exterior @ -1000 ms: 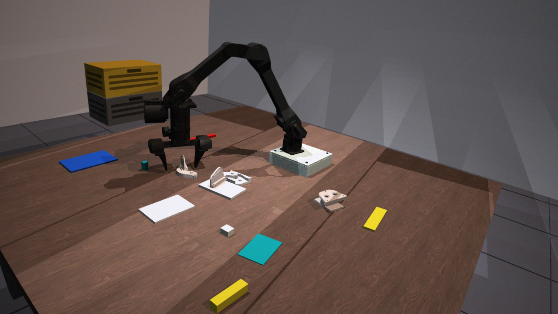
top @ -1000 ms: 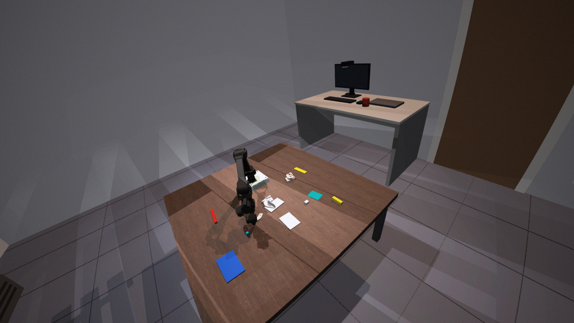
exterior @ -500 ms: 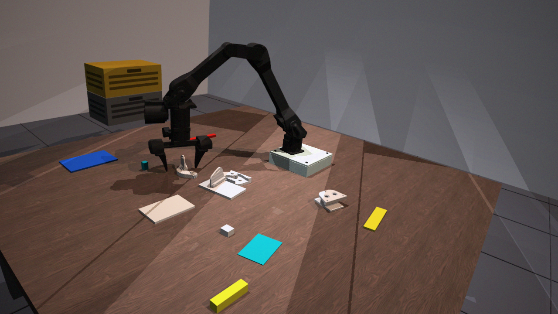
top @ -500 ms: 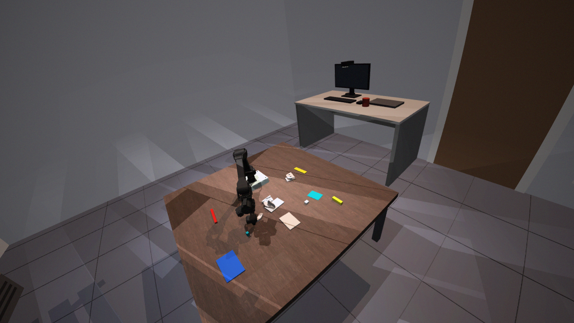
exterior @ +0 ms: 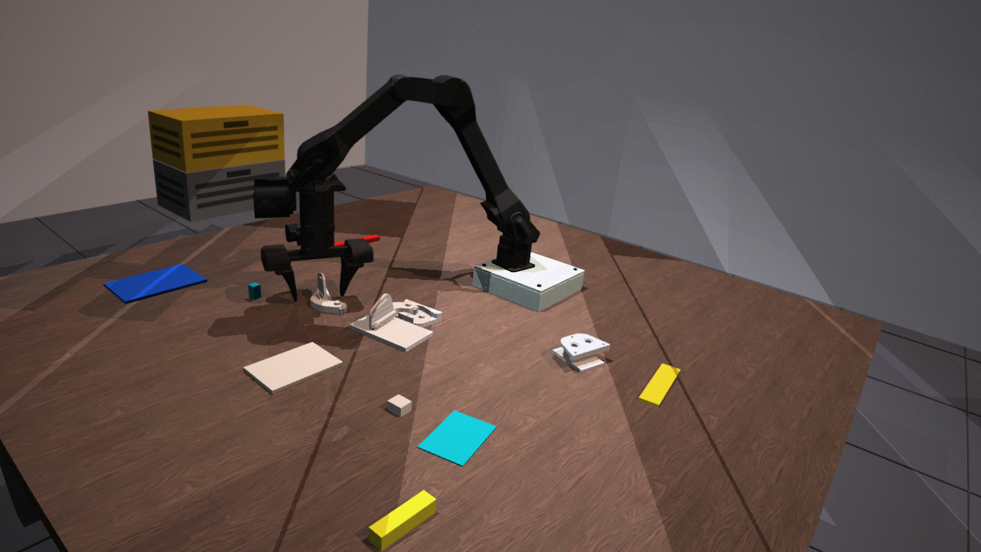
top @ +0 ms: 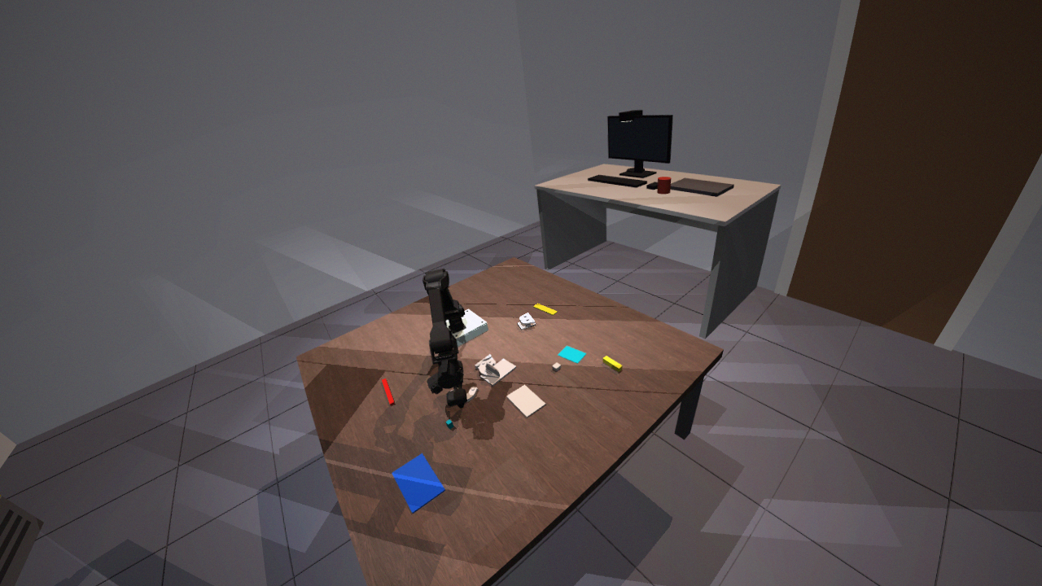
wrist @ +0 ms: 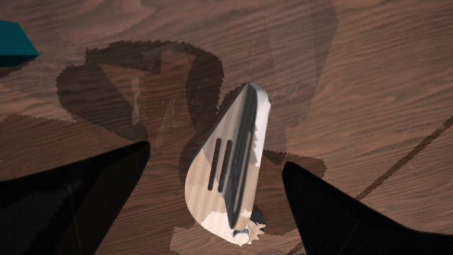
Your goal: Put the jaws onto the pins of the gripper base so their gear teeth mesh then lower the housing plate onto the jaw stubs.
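Observation:
A loose pale jaw (top: pixel 472 393) (exterior: pixel 329 303) (wrist: pixel 202 177) rests on the table, its slotted fin upright and its gear teeth at the lower end in the wrist view. My gripper (exterior: pixel 319 297) (wrist: pixel 219 159) is open, low over the table, one finger on each side of this jaw, with gaps on both sides. The pale gripper base (top: pixel 504 371) (exterior: pixel 405 337) lies nearby. Another upright fin (exterior: pixel 381 312) stands at it, with a curved pale part (exterior: pixel 426 315) behind. Whether that jaw sits on a pin cannot be told. The housing plate (top: pixel 526 319) (exterior: pixel 585 345), with two holes, lies apart.
A teal cube (top: pixel 449 424) (exterior: pixel 254 290) (wrist: pixel 15 42) is close to the gripper. A beige slab (top: pixel 526 400) (exterior: pixel 293 367), blue sheet (top: pixel 418 483) (exterior: pixel 155 282), red bar (top: pixel 388 391), cyan sheet (exterior: pixel 457 437), small beige block (exterior: pixel 398 405) and yellow pieces (exterior: pixel 402 519) (exterior: pixel 660 384) lie around.

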You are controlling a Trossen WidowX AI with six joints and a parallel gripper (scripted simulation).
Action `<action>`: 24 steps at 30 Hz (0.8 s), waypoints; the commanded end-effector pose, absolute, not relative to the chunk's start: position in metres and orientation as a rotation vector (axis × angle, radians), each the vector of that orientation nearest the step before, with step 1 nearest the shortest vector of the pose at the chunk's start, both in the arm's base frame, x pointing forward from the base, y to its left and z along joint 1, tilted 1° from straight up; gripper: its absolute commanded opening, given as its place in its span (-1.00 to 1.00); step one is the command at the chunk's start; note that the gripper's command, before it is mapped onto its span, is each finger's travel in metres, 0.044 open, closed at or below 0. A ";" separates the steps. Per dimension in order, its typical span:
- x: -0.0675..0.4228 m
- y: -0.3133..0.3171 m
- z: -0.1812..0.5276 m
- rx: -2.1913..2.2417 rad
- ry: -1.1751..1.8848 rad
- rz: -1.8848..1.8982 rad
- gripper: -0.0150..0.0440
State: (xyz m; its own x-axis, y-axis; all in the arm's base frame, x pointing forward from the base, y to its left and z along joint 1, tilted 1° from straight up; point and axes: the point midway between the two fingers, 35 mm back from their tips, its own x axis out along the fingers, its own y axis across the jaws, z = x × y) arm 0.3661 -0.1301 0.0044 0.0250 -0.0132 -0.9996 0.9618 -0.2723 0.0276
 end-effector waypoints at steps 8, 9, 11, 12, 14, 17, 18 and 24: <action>0.366 -0.130 0.004 1.414 1.039 -1.393 0.00; 0.366 -0.130 0.004 1.414 1.039 -1.393 -0.02; 0.366 -0.130 0.004 1.414 1.039 -1.393 -0.04; 0.366 -0.130 0.004 1.414 1.039 -1.393 -0.04; 0.366 -0.130 0.004 1.414 1.039 -1.393 -0.04; 0.366 -0.130 0.004 1.414 1.039 -1.393 -0.04; 0.366 -0.130 0.004 1.414 1.039 -1.393 -0.04; 0.366 -0.130 0.005 1.414 1.039 -1.393 -0.04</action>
State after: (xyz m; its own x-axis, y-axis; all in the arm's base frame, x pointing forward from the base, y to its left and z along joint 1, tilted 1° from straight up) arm 0.3656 -0.1300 0.0044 0.0224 -0.0123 -0.9997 0.9619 -0.2722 0.0249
